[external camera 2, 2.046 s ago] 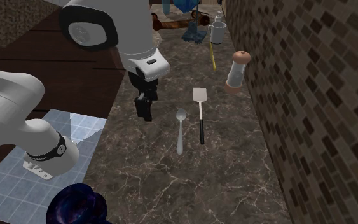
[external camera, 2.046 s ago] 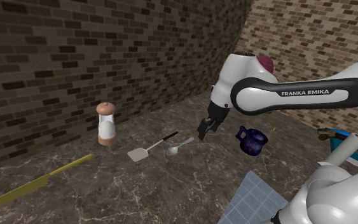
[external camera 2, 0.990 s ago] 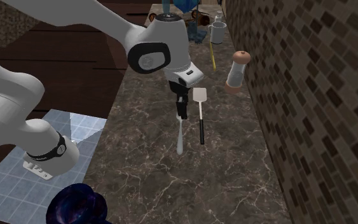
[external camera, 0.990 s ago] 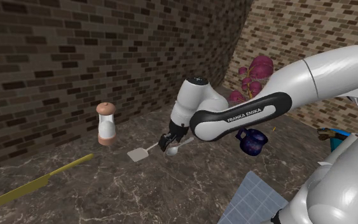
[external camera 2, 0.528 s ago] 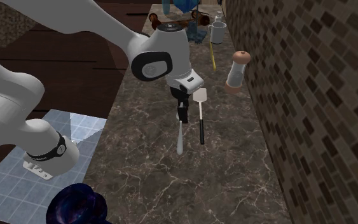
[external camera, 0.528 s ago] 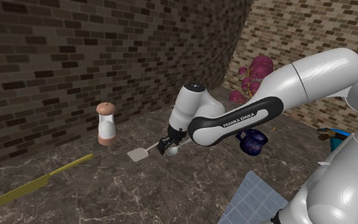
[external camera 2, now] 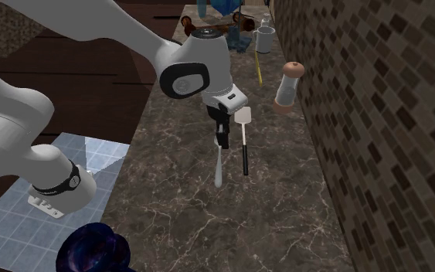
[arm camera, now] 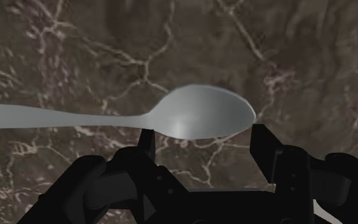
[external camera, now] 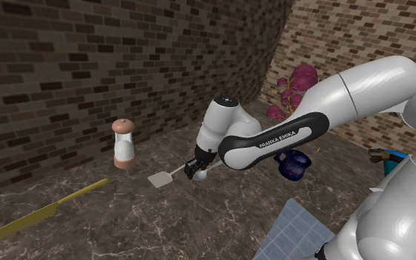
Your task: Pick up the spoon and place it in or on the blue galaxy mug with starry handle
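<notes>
A grey spoon (arm camera: pixel 203 114) lies flat on the dark marble counter (external camera 2: pixel 270 209). Its handle (external camera 2: pixel 219 166) points toward the near end in the second exterior view. My black gripper (arm camera: pixel 204 139) is down on the counter (external camera: pixel 193 173), with its fingers (arm camera: pixel 263 145) shut on the spoon's bowl, one at the neck and one at the tip. The same gripper (external camera 2: pixel 222 141) stands upright over the bowl. The dark blue galaxy mug (external camera: pixel 293 164) stands to the shoulder view's right, partly behind the arm, and its rim (external camera 2: pixel 96 247) shows at the second exterior view's bottom left.
A spatula (external camera 2: pixel 243 131) lies right beside the spoon, parallel to it. A salt mill (external camera: pixel 124 144) stands near the brick wall. A long yellow knife (external camera: pixel 36 216) lies at the shoulder view's left. A blue tiled mat (external camera: pixel 291 233) lies by the stand. A grey cup (external camera 2: pixel 265 39) stands at the far end.
Over the last second the arm sank a little onto the spoon and the fingers closed on its bowl. The spoon lies where it was.
</notes>
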Robot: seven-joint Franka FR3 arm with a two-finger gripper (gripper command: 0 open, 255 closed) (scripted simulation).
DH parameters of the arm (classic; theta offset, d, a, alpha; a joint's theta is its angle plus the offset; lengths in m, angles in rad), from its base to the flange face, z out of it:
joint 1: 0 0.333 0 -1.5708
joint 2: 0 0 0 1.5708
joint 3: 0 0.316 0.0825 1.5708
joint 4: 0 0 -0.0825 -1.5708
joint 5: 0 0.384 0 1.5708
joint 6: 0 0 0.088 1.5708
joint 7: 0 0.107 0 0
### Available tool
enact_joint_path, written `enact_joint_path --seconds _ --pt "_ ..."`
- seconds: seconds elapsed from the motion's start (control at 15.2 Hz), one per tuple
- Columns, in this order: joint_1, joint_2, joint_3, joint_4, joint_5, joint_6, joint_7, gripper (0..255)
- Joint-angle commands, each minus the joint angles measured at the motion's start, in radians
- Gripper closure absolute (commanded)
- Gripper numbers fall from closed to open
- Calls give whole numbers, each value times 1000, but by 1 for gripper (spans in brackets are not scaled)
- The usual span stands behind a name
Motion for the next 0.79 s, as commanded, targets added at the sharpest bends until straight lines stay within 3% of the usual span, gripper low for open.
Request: enact_joint_path --seconds 0.0,0.33,0.73 --pt "0 0 0 0 0 0 0 255" --pt "0 0 0 0 0 0 0 255" --pt "-1 -55 3 27 41 -77 -34 255"
